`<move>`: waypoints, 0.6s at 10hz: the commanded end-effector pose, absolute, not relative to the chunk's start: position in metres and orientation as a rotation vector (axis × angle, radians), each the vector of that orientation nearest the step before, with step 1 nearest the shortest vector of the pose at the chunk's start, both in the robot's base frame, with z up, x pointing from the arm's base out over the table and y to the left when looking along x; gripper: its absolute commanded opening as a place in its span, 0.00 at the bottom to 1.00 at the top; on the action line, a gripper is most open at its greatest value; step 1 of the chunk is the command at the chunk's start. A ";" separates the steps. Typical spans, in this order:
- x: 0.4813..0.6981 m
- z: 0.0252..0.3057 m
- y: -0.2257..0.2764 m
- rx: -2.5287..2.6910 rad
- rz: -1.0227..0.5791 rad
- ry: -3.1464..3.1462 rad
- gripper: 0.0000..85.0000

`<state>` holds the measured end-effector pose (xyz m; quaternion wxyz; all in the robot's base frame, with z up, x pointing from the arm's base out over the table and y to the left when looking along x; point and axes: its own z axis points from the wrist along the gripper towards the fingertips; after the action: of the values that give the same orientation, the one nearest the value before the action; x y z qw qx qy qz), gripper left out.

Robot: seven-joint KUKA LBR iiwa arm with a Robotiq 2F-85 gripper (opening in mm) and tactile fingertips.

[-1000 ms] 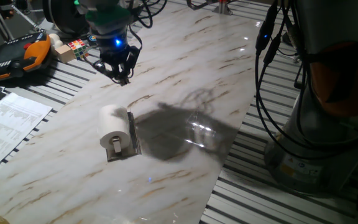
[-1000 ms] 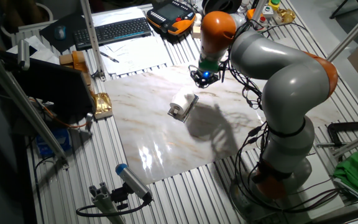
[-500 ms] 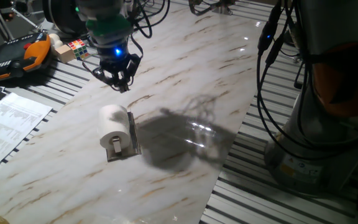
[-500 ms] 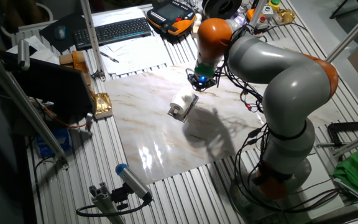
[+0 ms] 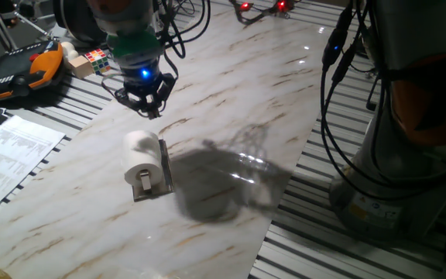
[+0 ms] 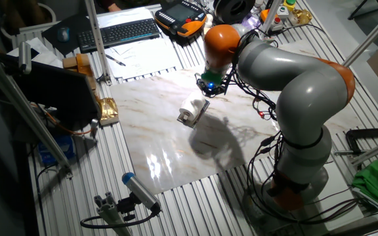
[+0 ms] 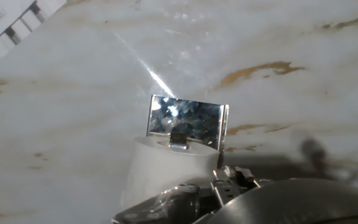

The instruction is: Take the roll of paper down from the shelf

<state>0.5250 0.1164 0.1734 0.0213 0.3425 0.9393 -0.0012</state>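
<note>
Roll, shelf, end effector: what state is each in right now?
Roll: on its side, still mounted on the shelf peg, untouched.
Shelf: standing on edge on the marble table, its bracket at the roll's near end.
End effector: above the table just beyond the roll, fingers pointing down, holding nothing; it is shut.

The arm is bent over, with the wrist pointed straight down. The gripper (image 5: 152, 107) is held low, its dark fingers (image 5: 143, 103) drawn close together at the tips. Nothing is seen between the fingers.
</note>
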 end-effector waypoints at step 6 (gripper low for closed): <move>0.524 0.177 0.132 1.025 -0.023 2.931 0.01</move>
<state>0.5237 0.1322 0.1772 0.0177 0.3285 0.9443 -0.0073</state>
